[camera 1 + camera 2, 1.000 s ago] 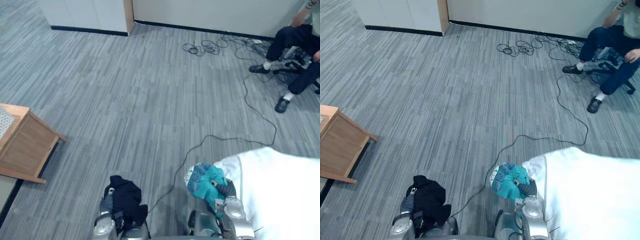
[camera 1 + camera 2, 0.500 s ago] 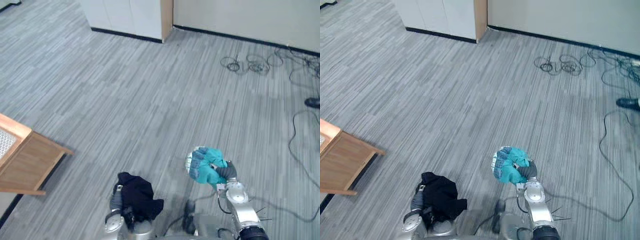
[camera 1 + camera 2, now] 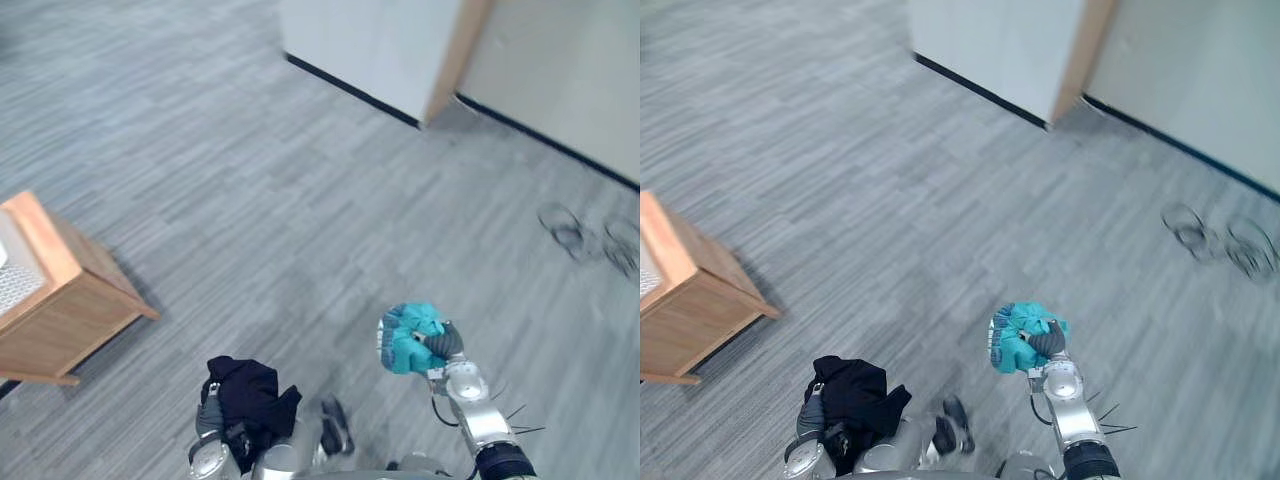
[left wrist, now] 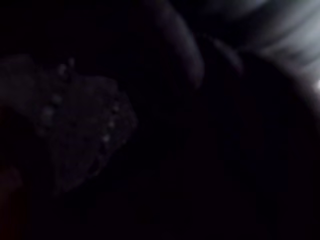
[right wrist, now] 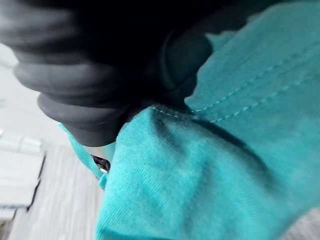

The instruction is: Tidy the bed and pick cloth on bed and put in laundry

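Carries teal cloth point(image 3: 408, 338) clamped in right hand point(image 3: 447, 343) fingers, black cloth point(image 3: 245, 393) bunched over left hand point(image 3: 207, 420), fingers there impossible to tell. Has turned from the bed; wooden box point(image 3: 60, 290) now nearer at floor's left edge, so laundry drop probably next.

this is looking like an office room. grey striped carpet point(image 3: 250, 200) is covering the floor, and a white cabinet point(image 3: 375, 50) is standing by a plain wall point(image 3: 570, 70).
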{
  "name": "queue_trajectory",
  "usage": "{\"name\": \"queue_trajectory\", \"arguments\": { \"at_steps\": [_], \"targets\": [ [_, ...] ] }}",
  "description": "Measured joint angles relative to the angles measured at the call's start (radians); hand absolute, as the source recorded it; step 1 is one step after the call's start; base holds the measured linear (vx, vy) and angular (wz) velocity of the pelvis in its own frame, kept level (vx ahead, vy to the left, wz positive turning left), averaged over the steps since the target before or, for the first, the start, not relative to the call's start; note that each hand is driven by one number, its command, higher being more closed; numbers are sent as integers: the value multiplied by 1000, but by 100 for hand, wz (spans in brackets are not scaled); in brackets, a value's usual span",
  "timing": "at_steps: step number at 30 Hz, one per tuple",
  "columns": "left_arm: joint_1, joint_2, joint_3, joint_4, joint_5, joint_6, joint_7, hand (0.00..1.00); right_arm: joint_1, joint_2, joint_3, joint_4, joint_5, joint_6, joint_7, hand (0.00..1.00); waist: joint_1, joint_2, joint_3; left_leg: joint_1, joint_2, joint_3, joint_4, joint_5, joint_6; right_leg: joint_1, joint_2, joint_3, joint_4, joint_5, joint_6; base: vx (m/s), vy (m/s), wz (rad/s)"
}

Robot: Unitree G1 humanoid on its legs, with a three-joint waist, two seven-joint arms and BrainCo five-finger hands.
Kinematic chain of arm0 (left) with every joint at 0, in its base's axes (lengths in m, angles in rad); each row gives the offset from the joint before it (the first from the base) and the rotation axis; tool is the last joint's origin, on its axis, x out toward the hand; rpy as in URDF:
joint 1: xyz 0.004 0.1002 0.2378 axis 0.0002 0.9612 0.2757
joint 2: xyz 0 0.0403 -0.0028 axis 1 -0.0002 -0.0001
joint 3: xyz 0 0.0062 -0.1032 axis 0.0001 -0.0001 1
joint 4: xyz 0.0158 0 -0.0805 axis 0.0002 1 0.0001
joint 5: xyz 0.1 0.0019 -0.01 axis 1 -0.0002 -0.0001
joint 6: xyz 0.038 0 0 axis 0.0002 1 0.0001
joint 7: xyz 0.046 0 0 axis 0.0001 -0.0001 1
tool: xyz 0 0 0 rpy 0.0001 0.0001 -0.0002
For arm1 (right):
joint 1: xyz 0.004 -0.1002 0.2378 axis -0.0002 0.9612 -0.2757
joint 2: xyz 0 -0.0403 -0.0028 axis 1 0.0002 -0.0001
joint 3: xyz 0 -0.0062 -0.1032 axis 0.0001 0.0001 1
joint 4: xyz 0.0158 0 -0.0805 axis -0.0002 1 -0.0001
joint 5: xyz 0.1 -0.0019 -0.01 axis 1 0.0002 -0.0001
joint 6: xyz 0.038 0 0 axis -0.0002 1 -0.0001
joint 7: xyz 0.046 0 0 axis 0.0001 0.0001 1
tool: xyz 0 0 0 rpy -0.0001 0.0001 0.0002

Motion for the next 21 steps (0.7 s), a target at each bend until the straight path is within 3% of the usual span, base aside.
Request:
{"name": "queue_trajectory", "arguments": {
  "at_steps": [1, 3, 4, 5, 6, 7, 8, 9, 10, 11, 12, 13, 14, 15, 16, 18, 20, 21],
  "targets": [
    [-3, 1, -3, 0, 1, 0, 1, 100, 8, 0, -1, -10, 1, -3, -1, 100, -4, 0, -3, 16, -3, -36, -7, -2, -9, -25, -3, 7, -31, -7, -8, 721, -161, 220],
    [-22, 10, -37, 8, 7, -1, 9, 100, 29, 4, -17, -50, 10, -12, -2, 100, -30, 0, -4, 59, -4, -181, -43, -19, -51, -135, -5, 85, -262, -28, -7, 542, -246, 201],
    [-47, 17, -57, 36, 15, 0, 16, 100, 45, 12, -43, -58, 25, -11, -2, 100, -30, 0, -4, 85, -2, -254, -64, -27, -76, -185, 8, 178, -501, 0, 19, 411, -236, 156],
    [-51, 20, -65, 50, 22, 0, 20, 100, 53, 16, -52, -58, 29, -10, -2, 100, -31, 0, -4, 100, -2, -281, -72, -31, -85, -195, 11, 217, -611, 30, 38, 637, -434, 147],
    [-52, 21, -73, 75, 29, 0, 21, 100, 64, 28, -68, -58, 31, -9, -2, 100, -31, -5, -4, 135, -3, -322, -83, -46, -111, -220, 6, 289, -770, 91, 91, 561, -427, 121],
    [-42, 25, -80, 103, 42, 2, 23, 100, 89, 38, -70, -58, 35, -5, -2, 100, -36, -12, -4, 193, -2, -365, -95, -71, -149, -253, 0, 361, -828, 125, 150, 663, -526, 115],
    [-33, 30, -84, 109, 44, 4, 22, 100, 100, 42, -70, -58, 35, -4, -2, 100, -40, -16, -4, 213, 3, -377, -99, -86, -167, -257, -1, 379, -838, 131, 154, 541, -484, 124],
    [8, 41, -91, 105, 54, 3, 22, 100, 127, 56, -66, -59, 35, -1, -2, 100, -52, -30, -14, 255, 17, -409, -87, -137, -189, -255, -3, 392, -817, 147, 125, 532, -553, 120],
    [46, 57, -93, 103, 60, 1, 21, 100, 168, 59, -47, -64, 36, 2, 0, 100, -61, -40, -44, 286, 55, -451, -36, -213, -223, -251, 36, 395, -745, 201, 71, 550, -571, 113],
    [63, 56, -87, 106, 60, 4, 21, 100, 179, 51, -39, -62, 36, 7, 0, 100, -51, -34, -50, 289, 78, -459, 3, -228, -236, -251, 59, 379, -706, 218, 77, 646, -691, 90],
    [85, 13, -61, 101, 60, 4, 22, 100, 185, 42, -30, -67, 37, 18, 6, 100, -50, 20, -72, 169, 164, -442, 314, -228, -254, -222, 109, 309, -667, 224, 51, 423, -445, 57],
    [85, 3, -58, 95, 59, 3, 24, 100, 185, 35, -28, -74, 38, 18, 6, 100, -51, 37, -70, 117, 191, -438, 420, -202, -253, -205, 121, 291, -675, 218, 32, 485, -534, 59],
    [103, -5, -70, 80, 54, 2, 20, 100, 187, 16, -21, -98, 46, 18, 11, 100, -42, 68, -60, -17, 281, -401, 662, -61, -234, -153, 180, 254, -708, 205, -7, 375, -394, 19],
    [111, -6, -68, 83, 45, 3, 17, 100, 180, 15, -10, -105, 50, 18, 15, 100, -18, 80, -54, -113, 359, -347, 864, -18, -229, -88, 227, 246, -751, 190, -40, 465, -481, 7],
    [111, -6, -65, 81, 40, 3, 18, 100, 175, 19, -15, -105, 58, 18, 15, 100, -14, 77, -47, -154, 373, -320, 943, -22, -230, -50, 238, 243, -775, 181, -53, 470, -442, -2],
    [108, -5, -59, 57, 40, 0, 15, 100, 158, 14, -31, -106, 68, 16, 10, 100, 5, 47, -27, -266, 342, -196, 1001, -41, -209, 53, 233, 238, -836, 150, -96, 456, -400, 7],
    [96, -3, -59, 33, 41, -1, 15, 100, 148, 12, -52, -106, 68, 13, 11, 100, 8, 46, -27, -343, 319, -117, 877, -58, -218, 89, 230, 209, -873, 134, -104, 372, -235, 15],
    [84, -2, -60, 30, 41, 0, 10, 100, 145, 11, -65, -106, 67, 13, 14, 100, 7, 44, -26, -361, 297, -61, 717, -58, -219, 116, 226, 187, -899, 127, -102, 517, -166, 58]
  ]
}}
